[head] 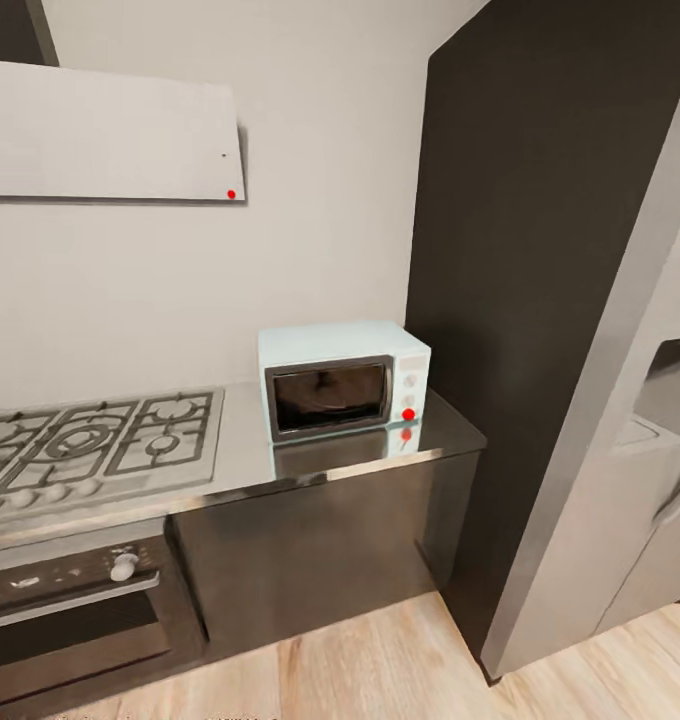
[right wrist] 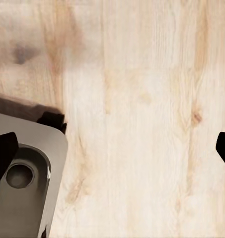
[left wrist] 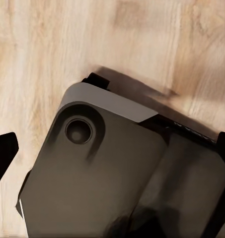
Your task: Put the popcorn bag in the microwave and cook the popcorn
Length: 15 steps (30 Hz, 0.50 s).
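The pale mint-blue microwave (head: 342, 380) stands on the steel countertop (head: 242, 445), at its right end against the wall. Its dark glass door is closed and a red knob sits low on its white panel. The popcorn bag and the popcorn are out of view. My left gripper (left wrist: 112, 153) is open, its black fingertips (left wrist: 3, 156) spread wide above my own grey base (left wrist: 107, 183). My right gripper (right wrist: 112, 151) is open too and hangs over bare wood floor (right wrist: 142, 124), holding nothing.
A gas hob (head: 100, 440) lies left of the microwave, under a flat white hood (head: 110, 135), with a dark oven (head: 70, 600) below it. A tall dark cabinet (head: 540, 250) rises right of the microwave, and a grey unit (head: 640, 500) stands beyond it. Wood floor (head: 380, 660) runs along the cabinets.
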Motion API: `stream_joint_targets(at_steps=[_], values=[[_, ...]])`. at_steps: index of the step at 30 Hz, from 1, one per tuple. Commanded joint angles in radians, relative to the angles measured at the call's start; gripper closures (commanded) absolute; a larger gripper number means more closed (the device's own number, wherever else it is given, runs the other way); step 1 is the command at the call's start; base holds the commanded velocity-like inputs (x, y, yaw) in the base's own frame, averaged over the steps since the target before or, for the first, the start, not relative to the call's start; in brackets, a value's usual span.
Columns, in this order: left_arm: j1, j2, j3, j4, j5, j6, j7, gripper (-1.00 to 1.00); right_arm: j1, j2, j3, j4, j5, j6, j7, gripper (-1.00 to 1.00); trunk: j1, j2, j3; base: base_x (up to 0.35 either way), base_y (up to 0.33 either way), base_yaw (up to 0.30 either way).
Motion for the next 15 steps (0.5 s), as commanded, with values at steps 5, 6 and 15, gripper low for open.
stream_joint_targets(at_steps=[5, 6, 15], values=[[-0.001, 0.003, -0.009, 0.001, 0.009, -0.023, 0.004, -1.00, -0.001, -0.001, -0.008, 0.001, 0.007, -0.005, 0.003, -1.00, 0.000, -0.001, -0.001, 0.006, -0.275, 0.269], [-0.001, 0.004, -0.009, 0.001, 0.010, -0.029, 0.004, -1.00, -0.001, -0.001, -0.008, 0.001, 0.007, -0.005, 0.003, -1.00, 0.000, -0.001, -0.001, 0.001, -0.244, 0.269], [-0.001, 0.007, -0.009, 0.001, 0.051, -0.041, 0.003, -1.00, -0.001, -0.003, -0.011, 0.001, 0.005, -0.005, 0.003, -1.00, 0.000, -0.001, -0.001, 0.000, -0.037, 0.269]])
